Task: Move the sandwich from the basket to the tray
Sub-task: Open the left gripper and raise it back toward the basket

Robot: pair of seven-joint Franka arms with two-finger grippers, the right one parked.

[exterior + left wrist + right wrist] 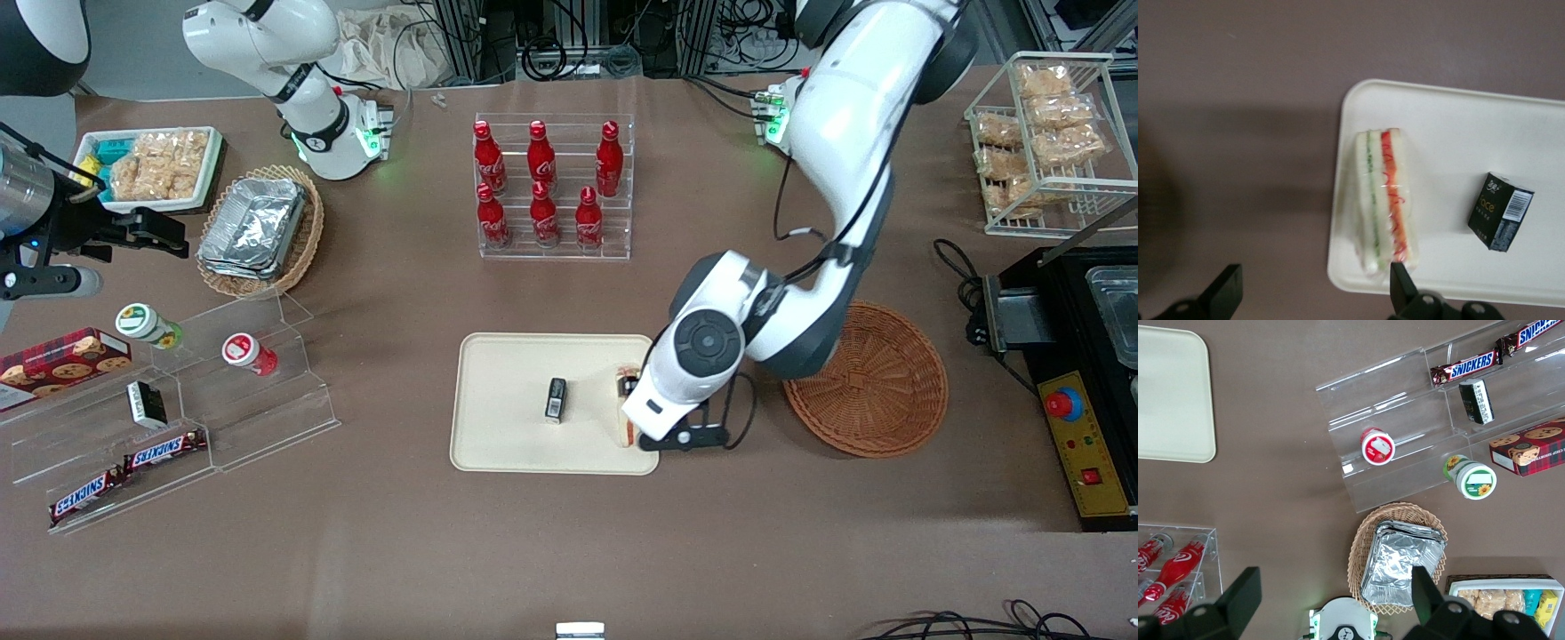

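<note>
Already the sandwich (1381,200) lies on the tray (1458,120) beside a small black box (1500,211) — basket (876,382) empty; gripper (1315,290) above, fingers spread, holding nothing.

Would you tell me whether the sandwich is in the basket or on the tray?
On the tray: the sandwich lies at its edge, under the open gripper.
</note>
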